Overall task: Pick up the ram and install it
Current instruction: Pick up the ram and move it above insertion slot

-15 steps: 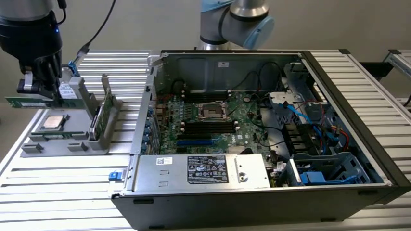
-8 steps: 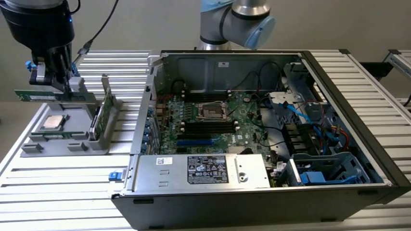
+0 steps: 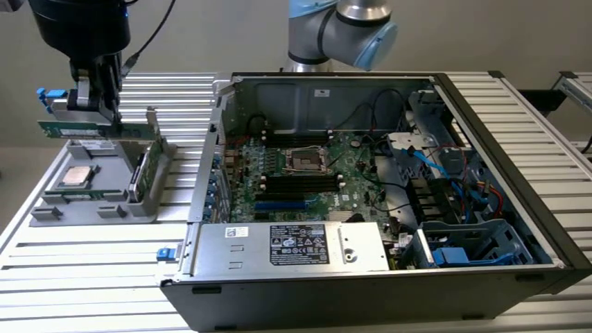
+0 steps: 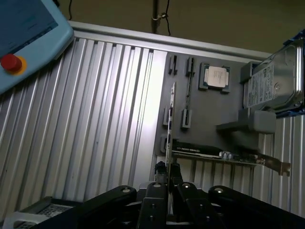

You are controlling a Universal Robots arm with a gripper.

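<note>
Robot body.
We record a silver arm (image 3: 344, 21), pale-blue caps (image 3: 376, 41), behind the computer case (image 3: 370, 295); black gripper (image 3: 98, 114), black cable (image 3: 155, 29).

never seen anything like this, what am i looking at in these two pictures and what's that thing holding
This is a robot arm working over a ribbed metal table. One picture comes from a camera standing off to the side. The other comes from a camera on the arm's wrist, looking past its gripper. The gripper is shut on the ram, a thin green memory stick, held above a grey tray. On that tray sit a square silver processor chip and an upright expansion card. Beside the tray stands an open computer case, with its motherboard exposed.
</note>
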